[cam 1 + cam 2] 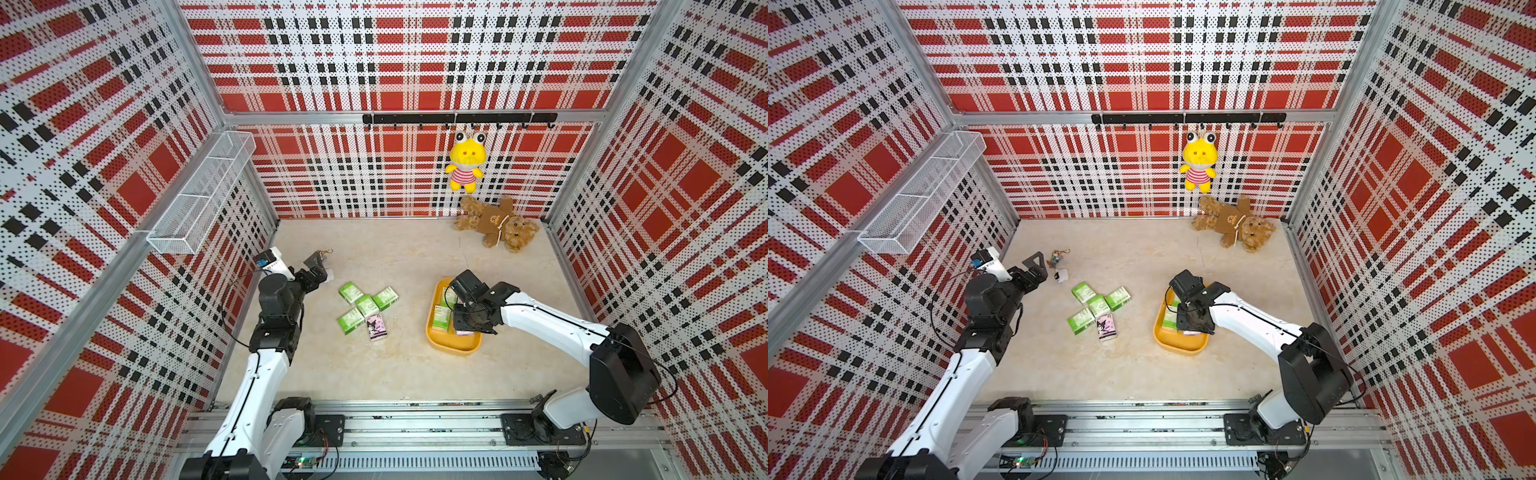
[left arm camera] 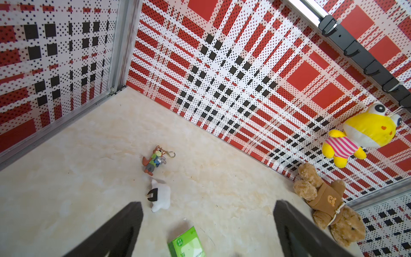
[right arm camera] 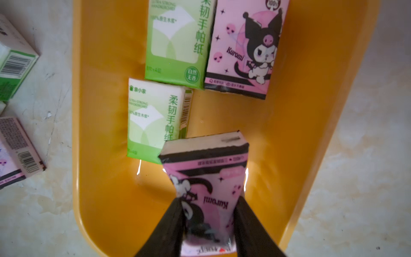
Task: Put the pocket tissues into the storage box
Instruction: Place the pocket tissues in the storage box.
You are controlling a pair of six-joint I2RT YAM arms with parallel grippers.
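A pink packet (image 3: 204, 169) is gripped by the right gripper (image 3: 209, 202). The fingers are pressed against its long sides near one end, hard enough that the wrapper is pinched into a waist. It is held low inside the box (image 3: 106, 111), over the bare part of the floor nearest the rim. This spot is judged to be chosen so that the packet can be laid down without landing on the three packets inside. Whether it touches the floor cannot be told.

Of those three, a green packet (image 3: 175, 44) and a second pink packet (image 3: 244, 49) lie side by side, touching. Another green packet (image 3: 151, 120) lies just before them, one corner hidden behind the held one.

The left gripper (image 2: 208, 204) is held wide open and empty above the table (image 1: 415, 257), probably so that the box is left to the other arm. Five packets lie on the table in a top view: four green ones (image 1: 366, 305) clustered, and a pink one (image 1: 376, 327) touching them. The task is thus judged near halfway.

"Kuromi" is printed on both pink wrappers, and is seen upside down on the held one. On the green wrappers "柔韧手帕纸", "ULTRA-STRONG HANDKERCHIEF" and, in a round badge, "自然无香" can be read. Barcodes are seen on side panels. Smaller print is too blurred.
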